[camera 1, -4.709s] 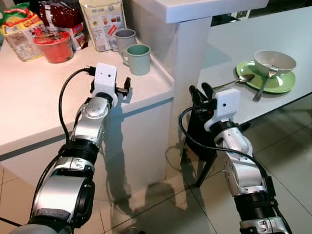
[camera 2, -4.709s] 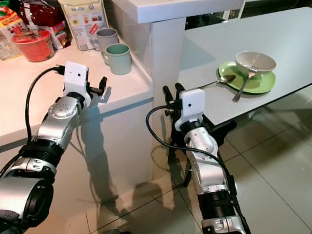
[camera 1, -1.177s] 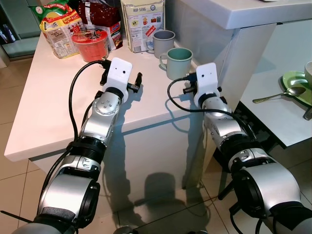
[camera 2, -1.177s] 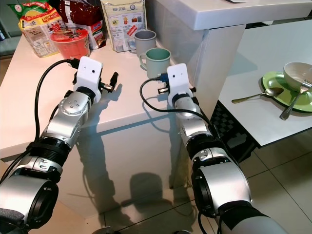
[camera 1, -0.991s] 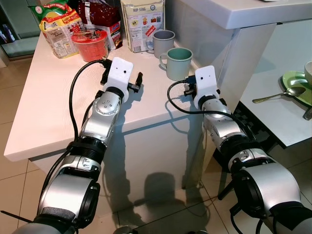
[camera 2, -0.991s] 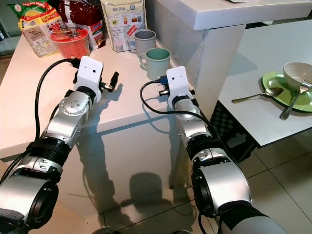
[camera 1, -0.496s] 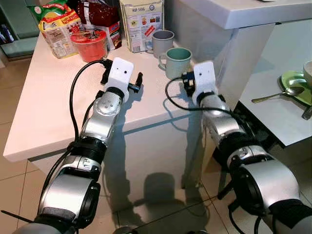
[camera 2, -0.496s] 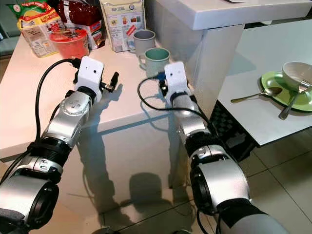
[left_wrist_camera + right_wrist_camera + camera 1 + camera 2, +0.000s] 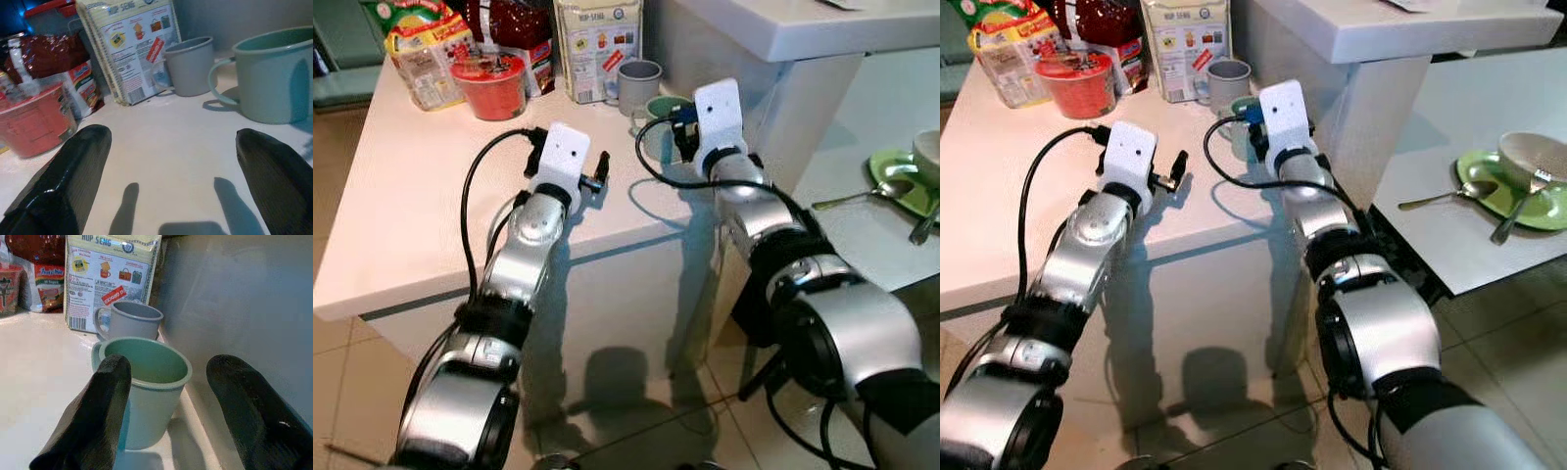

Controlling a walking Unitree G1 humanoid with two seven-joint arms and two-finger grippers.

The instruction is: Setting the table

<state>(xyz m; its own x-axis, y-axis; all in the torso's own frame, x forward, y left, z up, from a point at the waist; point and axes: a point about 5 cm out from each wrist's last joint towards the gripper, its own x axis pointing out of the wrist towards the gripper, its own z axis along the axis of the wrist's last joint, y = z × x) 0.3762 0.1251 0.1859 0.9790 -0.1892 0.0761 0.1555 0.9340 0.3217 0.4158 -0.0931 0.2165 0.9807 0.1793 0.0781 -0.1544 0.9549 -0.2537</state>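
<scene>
Two mugs sat near counter's right edge by wall | right gripper (image 9: 161, 396) spread, just short of green mug (image 9: 146, 382) | left gripper (image 9: 171, 171) spread, over bare counter (image 9: 401, 235)

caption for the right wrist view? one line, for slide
Open right gripper lined up on the green mug, grey mug and a snack bag behind it.
</scene>
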